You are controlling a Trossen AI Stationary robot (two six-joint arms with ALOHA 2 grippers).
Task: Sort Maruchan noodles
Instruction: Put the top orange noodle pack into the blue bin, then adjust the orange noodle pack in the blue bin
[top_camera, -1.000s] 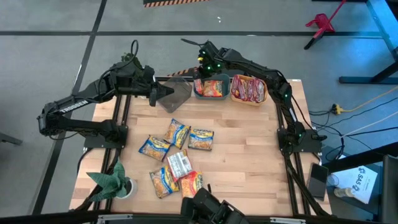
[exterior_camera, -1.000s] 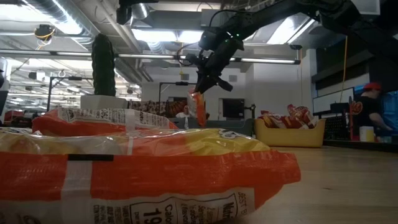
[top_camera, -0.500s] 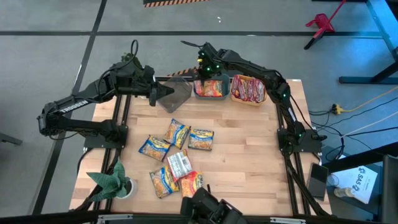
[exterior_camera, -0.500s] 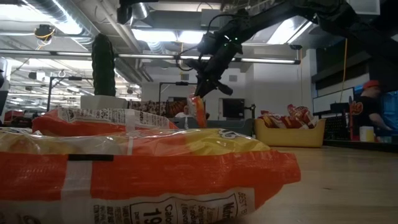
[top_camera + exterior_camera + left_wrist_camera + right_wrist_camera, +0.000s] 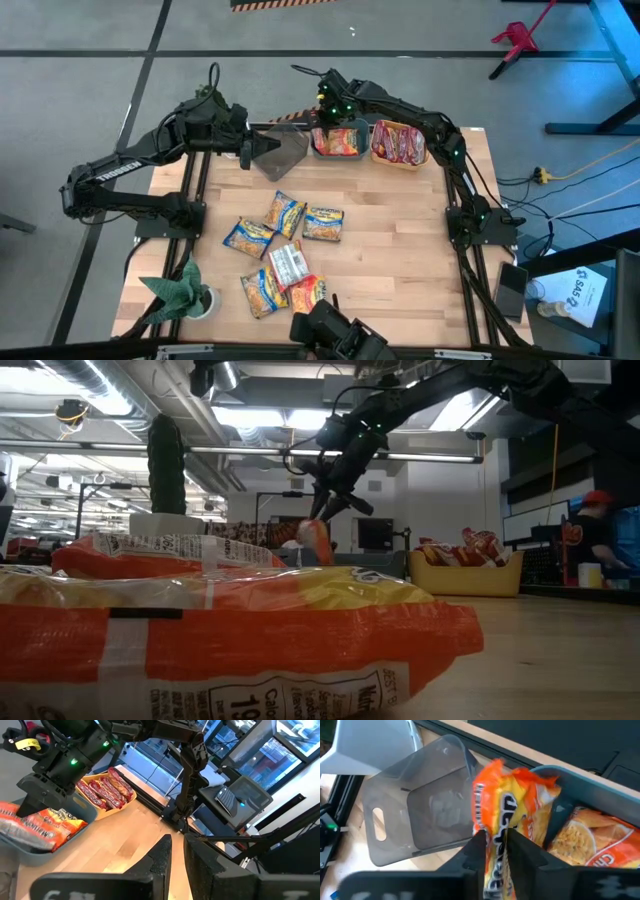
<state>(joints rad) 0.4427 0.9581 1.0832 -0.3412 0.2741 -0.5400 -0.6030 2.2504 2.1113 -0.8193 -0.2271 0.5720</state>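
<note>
My right gripper [image 5: 495, 836] stands at the table's far edge over the left end of the teal bin [image 5: 580, 795], starting to open on an orange Maruchan packet [image 5: 497, 800]. In the low view the gripper [image 5: 325, 512] has that packet [image 5: 314, 540] below it. More orange packets lie in the teal bin [image 5: 318, 150]. Several loose packets [image 5: 285, 212] lie flat mid-table. My left gripper [image 5: 262, 150] waits raised by the grey bin [image 5: 288, 152]. Its fingers [image 5: 162, 857] are close together with nothing between them. My right gripper has one end of the orange packet [image 5: 496, 847] between its two fingers, which slant down to the left. The packet hangs tilted below them. Its lower end [image 5: 492, 772] is at the teal bin's left wall, beside the grey bin; whether it rests there I cannot tell.
A yellow bin [image 5: 400, 162] holding red packets [image 5: 400, 142] stands right of the teal bin. The grey bin [image 5: 430, 815] holds nothing. A potted plant [image 5: 185, 290] stands at the near left corner. Bare wood lies on the table's right half.
The orange packet under my right gripper has sunk a little toward the teal bin and hangs more tilted than before.
</note>
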